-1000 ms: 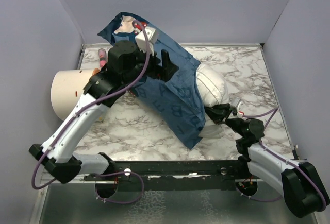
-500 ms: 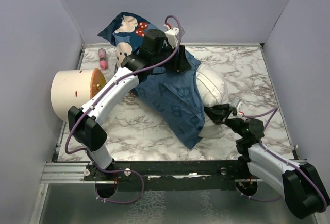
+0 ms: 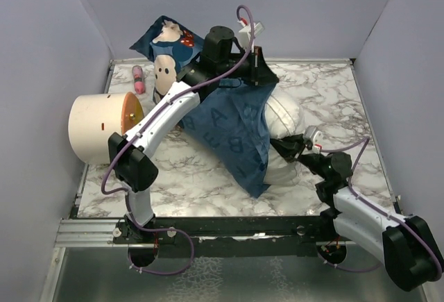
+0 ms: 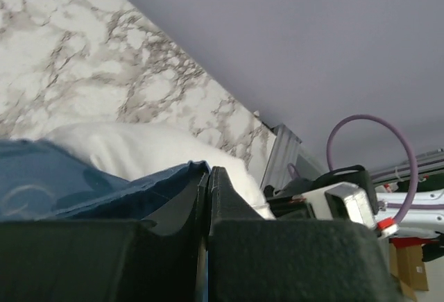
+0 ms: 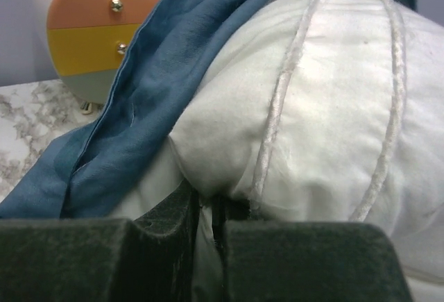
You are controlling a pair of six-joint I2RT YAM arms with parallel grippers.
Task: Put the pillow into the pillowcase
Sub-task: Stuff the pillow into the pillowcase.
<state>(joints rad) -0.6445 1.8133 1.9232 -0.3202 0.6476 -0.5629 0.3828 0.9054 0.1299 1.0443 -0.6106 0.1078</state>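
Top view: shows pillowcase (image 3: 232, 125) draped over pillow (image 3: 284, 116) at table (image 3: 333, 104) centre, left fingers (image 3: 263, 76) pinching its 12 o'clock edge. Left wrist: shows blue cloth nipped between closed fingers. Right wrist: shows right fingers (image 5: 166, 239) clamped on white pillow fabric.

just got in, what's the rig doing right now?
Left gripper is shut on the edge of the blue printed fabric pillowcase, holding it up over the plump white fabric pillow. Right gripper is shut on a fold of the pillow's near end. The pillow is only partly covered; its right end shows bare.
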